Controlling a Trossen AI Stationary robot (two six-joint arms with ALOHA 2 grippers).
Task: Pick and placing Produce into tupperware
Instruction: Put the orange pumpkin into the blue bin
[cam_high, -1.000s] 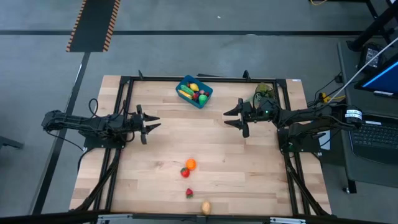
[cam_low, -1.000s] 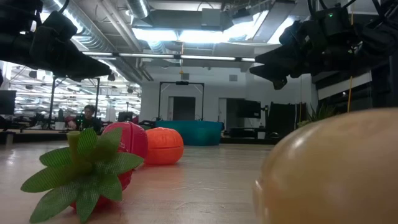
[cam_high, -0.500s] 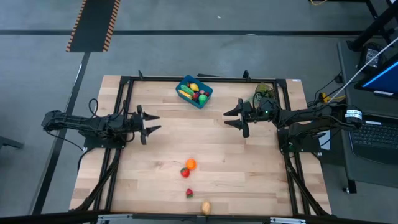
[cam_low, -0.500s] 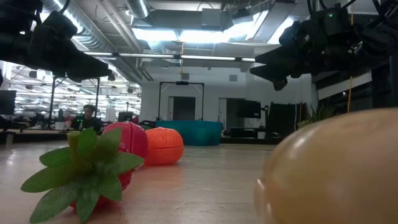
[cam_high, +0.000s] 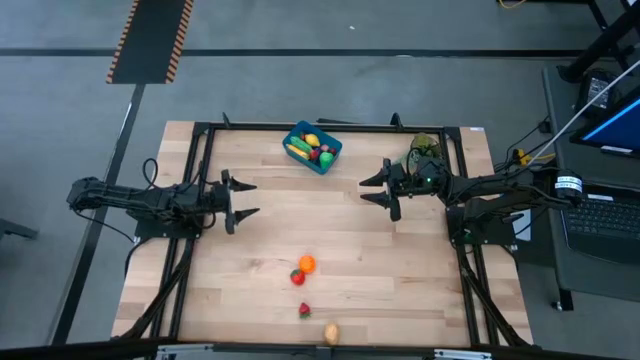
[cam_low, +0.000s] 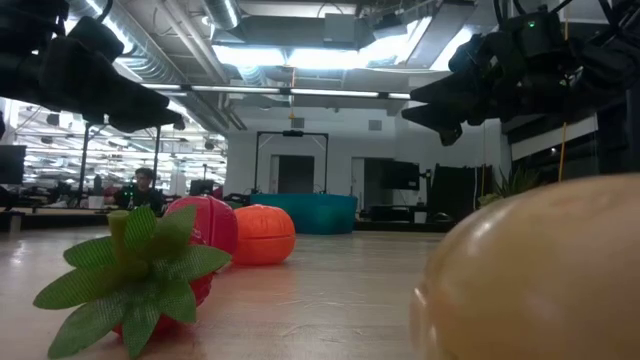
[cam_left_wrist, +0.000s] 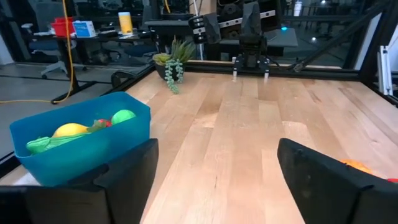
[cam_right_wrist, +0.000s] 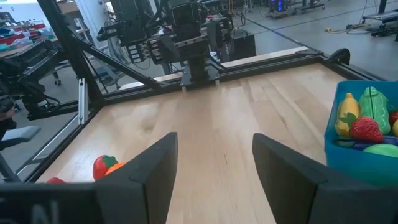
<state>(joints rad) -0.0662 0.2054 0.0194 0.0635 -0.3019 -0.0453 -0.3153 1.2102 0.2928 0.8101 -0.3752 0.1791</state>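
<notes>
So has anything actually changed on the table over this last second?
Only the left gripper: its jaws spread wider, with nothing between them. Both arms, the open right gripper, the blue tupperware and the four loose toy pieces near the front stayed put.

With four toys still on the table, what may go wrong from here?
The tan piece lies at the table's front edge; a nudge might roll it off. The orange and the red piece touch, so gripping one may push the other away. The tupperware already looks crowded, so new pieces may bounce out.
</notes>
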